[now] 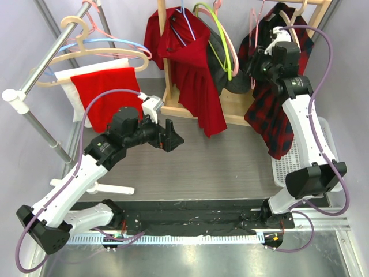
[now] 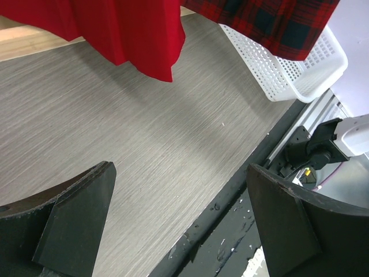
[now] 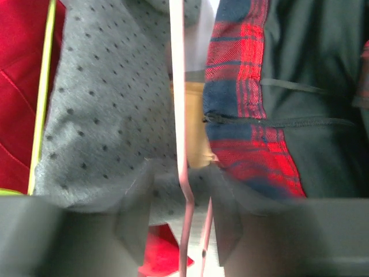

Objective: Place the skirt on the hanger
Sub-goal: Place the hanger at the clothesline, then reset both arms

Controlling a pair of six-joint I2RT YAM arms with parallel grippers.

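A grey wood-grain tabletop [image 1: 219,161] carries a wooden rack [image 1: 236,109] at the back, hung with clothes. The plaid skirt [image 1: 271,124], in red and navy check, hangs at the rack's right end, with its hem dropping beside a white basket [image 1: 331,138]. The right arm reaches up to the top of this skirt. In its wrist view the right tool [image 3: 183,222] is blurred but partly open, and the thin rod of a pink hanger [image 3: 180,115] runs between its fingers [image 3: 135,213] without clear contact. The skirt's waistband lies just right of that rod, and a grey dotted skirt [image 3: 104,115] lies just left of it. Whether the waistband sits on the hanger cannot be told. A plain red skirt [image 1: 199,86] hangs at the rack's left end, beside a green hanger [image 1: 222,40]. The left arm hangs over the tabletop, well apart from the rack. Its left tool [image 1: 172,135] is wide open and holds nothing. To the left stands a metal rail [image 1: 52,55] with more hangers and a red cloth [image 1: 109,95].
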